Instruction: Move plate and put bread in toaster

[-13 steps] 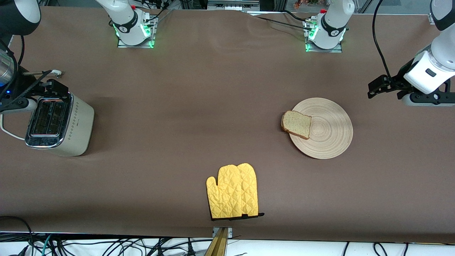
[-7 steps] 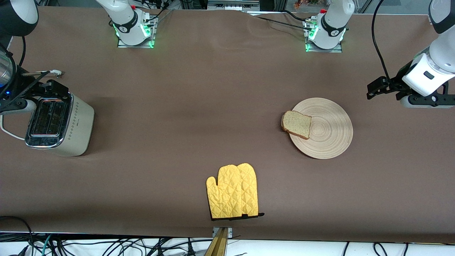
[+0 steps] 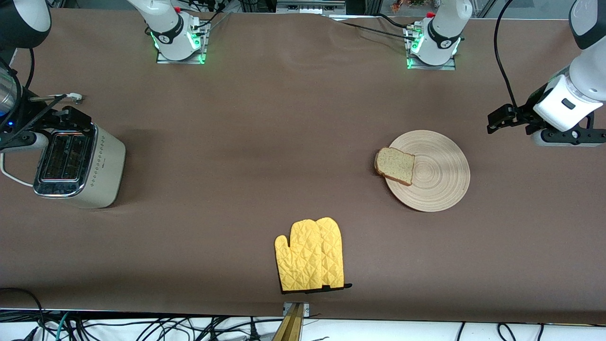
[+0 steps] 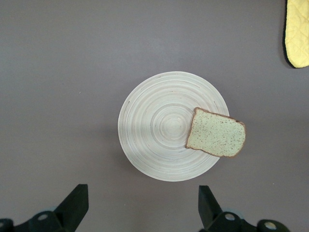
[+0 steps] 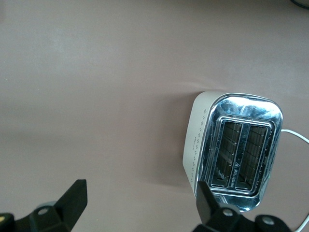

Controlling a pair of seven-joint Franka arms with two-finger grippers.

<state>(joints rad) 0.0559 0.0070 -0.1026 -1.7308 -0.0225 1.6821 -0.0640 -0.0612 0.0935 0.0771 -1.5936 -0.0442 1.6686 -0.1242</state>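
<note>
The pale wooden plate [image 3: 438, 177] lies toward the left arm's end of the table. The seeded bread [image 3: 395, 166] rests on the plate's rim on the side toward the toaster and overhangs it. The left wrist view shows the plate [image 4: 159, 130] and the bread [image 4: 216, 139] from above. My left gripper [image 3: 565, 136] hangs open and empty in the air beside the plate, its own view [image 4: 143, 212] showing the jaws wide apart. The cream toaster [image 3: 75, 163] stands at the right arm's end with both slots empty [image 5: 236, 150]. My right gripper [image 3: 21, 139] is open and empty beside the toaster [image 5: 140, 208].
A yellow oven mitt [image 3: 310, 254] lies near the table's front edge at the middle, and its edge shows in the left wrist view [image 4: 297, 34]. The toaster's white cord [image 3: 9, 175] trails toward the table's end.
The left arm's wrist has sunk slightly. The right arm, plate, bread and toaster have not moved.
</note>
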